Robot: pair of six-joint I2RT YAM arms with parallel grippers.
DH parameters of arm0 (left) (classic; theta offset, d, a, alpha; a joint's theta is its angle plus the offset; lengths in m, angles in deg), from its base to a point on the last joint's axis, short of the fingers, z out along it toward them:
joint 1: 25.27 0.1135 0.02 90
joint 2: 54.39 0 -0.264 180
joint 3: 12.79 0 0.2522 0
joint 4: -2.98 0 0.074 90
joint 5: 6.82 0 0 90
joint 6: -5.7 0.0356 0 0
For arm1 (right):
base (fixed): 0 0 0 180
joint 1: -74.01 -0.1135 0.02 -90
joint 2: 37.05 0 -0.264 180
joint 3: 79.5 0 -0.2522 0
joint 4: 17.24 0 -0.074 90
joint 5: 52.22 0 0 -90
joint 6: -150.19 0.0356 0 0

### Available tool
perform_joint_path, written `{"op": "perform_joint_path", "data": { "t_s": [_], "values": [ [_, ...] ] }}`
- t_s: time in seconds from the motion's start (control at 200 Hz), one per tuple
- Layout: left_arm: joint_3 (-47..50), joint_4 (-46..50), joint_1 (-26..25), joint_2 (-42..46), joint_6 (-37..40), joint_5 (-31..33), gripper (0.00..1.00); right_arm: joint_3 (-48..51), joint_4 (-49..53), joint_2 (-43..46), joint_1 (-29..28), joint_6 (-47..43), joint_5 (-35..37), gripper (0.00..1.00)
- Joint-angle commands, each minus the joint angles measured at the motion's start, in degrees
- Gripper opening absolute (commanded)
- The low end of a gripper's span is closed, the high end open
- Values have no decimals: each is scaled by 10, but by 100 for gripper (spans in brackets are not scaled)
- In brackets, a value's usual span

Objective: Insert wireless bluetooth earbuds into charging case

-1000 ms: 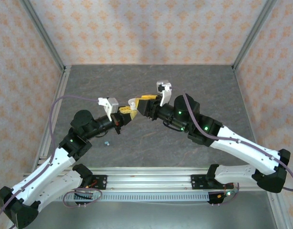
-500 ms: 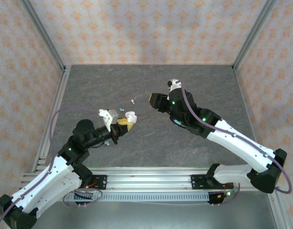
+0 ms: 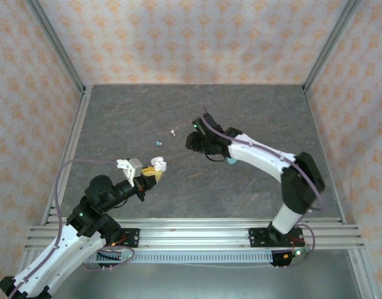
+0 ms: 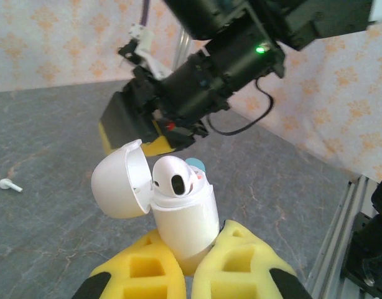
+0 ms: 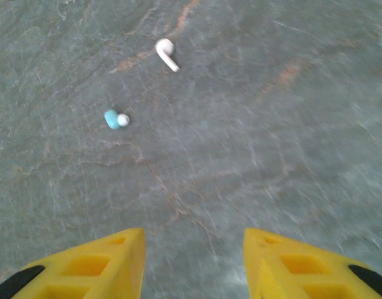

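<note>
Just past the aluminium rail (image 3: 197, 227) at the near edge, the left end effector (image 3: 153, 173) is closed tight on the lower half of the white charging case (image 3: 158, 166). In the left wrist view its yellow fingers (image 4: 141, 271) press the case from both sides. The lid (image 4: 119, 180) is swung open to the left, and a seated white earbud (image 4: 175, 180) stands in the case's mouth. A bit of teal (image 4: 195, 165) shows just behind that bud; I cannot tell whether it sits in the case or lies beyond it. Left of the case, the grey surface (image 3: 116, 112) runs open to the side frame (image 3: 71, 159). Beyond the case lies a loose teal earbud (image 3: 157, 142). Farther on and slightly right of the case lies a loose white earbud (image 3: 172, 132). The two are apart, with free surface all round them. Beyond and to the right of the case, the right end effector (image 3: 192, 142) hangs over the surface with its fingers parted partway and nothing held. In its wrist view bare stone shows through the gap, with both loose buds ahead. A small teal spot (image 3: 231, 161) peeks out at the right arm's edge, well right of the case. Past the buds, open surface reaches the far wall (image 3: 191, 43).
</note>
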Motion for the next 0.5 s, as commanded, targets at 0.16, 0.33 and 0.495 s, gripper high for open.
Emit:
{"op": "perform_joint_path", "data": {
  "t_s": [0.16,0.33,0.495],
  "values": [
    [-1,9,-3,-2,-2,32,0,-258,115,-188,10,-87,-21,45],
    [-25,18,-3,-36,19,21,0,-428,200,-311,11,-152,-28,46],
    [-70,64,-3,-85,57,-1,0,-584,282,-414,11,-223,-5,46]
  ]
}}
